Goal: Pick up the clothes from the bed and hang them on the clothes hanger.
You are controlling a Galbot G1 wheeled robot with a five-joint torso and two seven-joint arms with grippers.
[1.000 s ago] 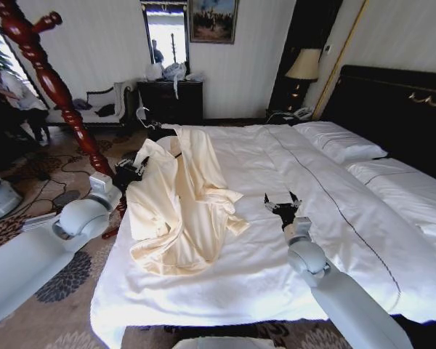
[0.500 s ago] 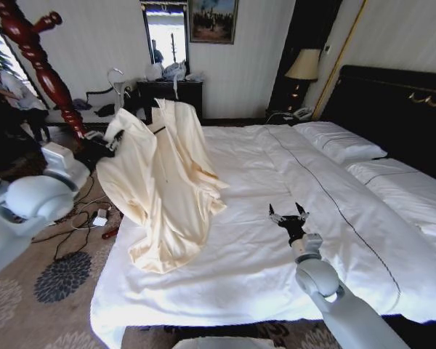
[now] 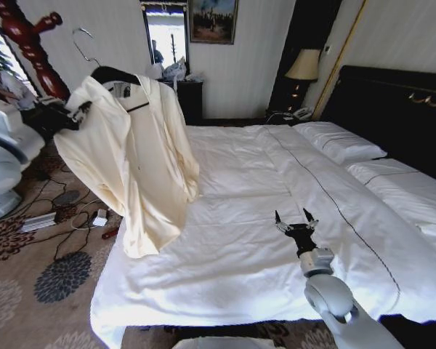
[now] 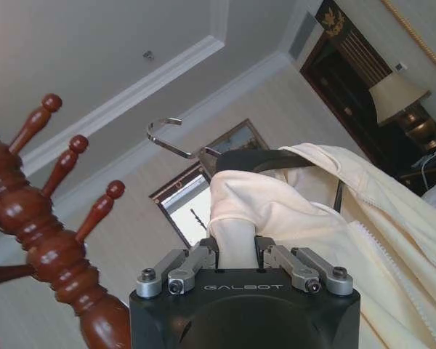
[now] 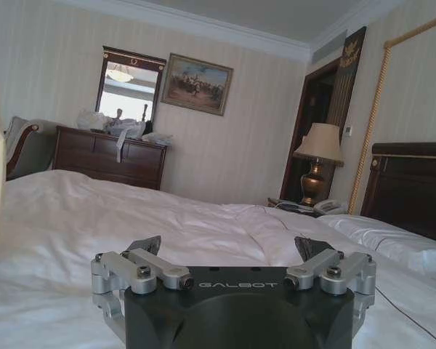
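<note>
Head view: left end effector clenched on the clothes, raised on the clothes hanger beside the bed. Right end effector released. Risk: thin fabric could slip off the hanger's shoulder.

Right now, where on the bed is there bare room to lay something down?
The white-duvet bed is bare between the hanging cream long-sleeved garment and the dark stitched line, ahead of the open right hand, and along the near edge. It is crowded at the bed's left edge, where the left hand holds the garment.
</note>
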